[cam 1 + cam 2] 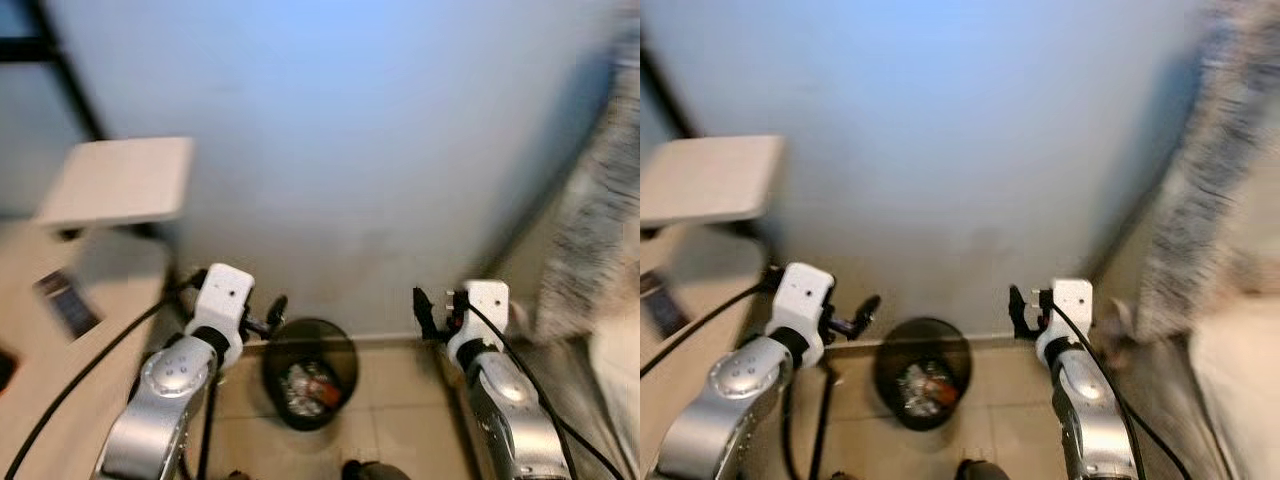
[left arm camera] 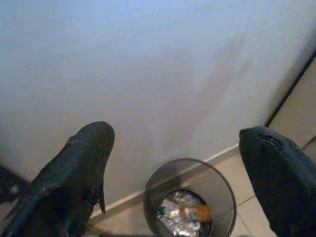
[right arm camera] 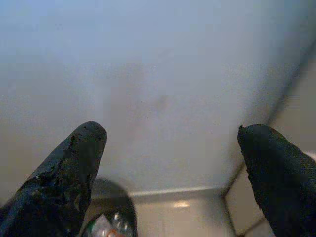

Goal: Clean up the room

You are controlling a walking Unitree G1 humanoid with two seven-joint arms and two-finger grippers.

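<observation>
Two silver arms reached forward in the head camera views, both raised toward a plain pale wall (image 1: 380,150). A round black wire-mesh waste bin (image 1: 310,372) stood on the tiled floor (image 1: 400,420) against the foot of that wall, and it held crumpled silvery and orange-red litter (image 1: 308,388). The left gripper (image 1: 270,316) hovered just beside the bin's rim on the robot's left, above it, holding nothing. The right gripper (image 1: 428,312) hung to the bin's right, apart from it, also empty. Beyond the left arm, further from the bin, a light beige table top (image 1: 120,180) stood on a dark frame, with a small dark flat object (image 1: 68,303) blurred on a pale surface below it. On the far side of the right arm from the bin, a grey speckled fabric (image 1: 600,220) showed as a blur.

In the left wrist view, the two black fingers (image 2: 74,182) stood wide apart with nothing between them. The bin (image 2: 190,205) lay framed in the gap, its foil-like scraps and an orange wrapper (image 2: 196,213) visible inside.

In the right wrist view, the fingers (image 3: 64,180) were likewise spread wide and empty, pointing at the wall. A part of the bin (image 3: 111,222) showed near one finger.
</observation>
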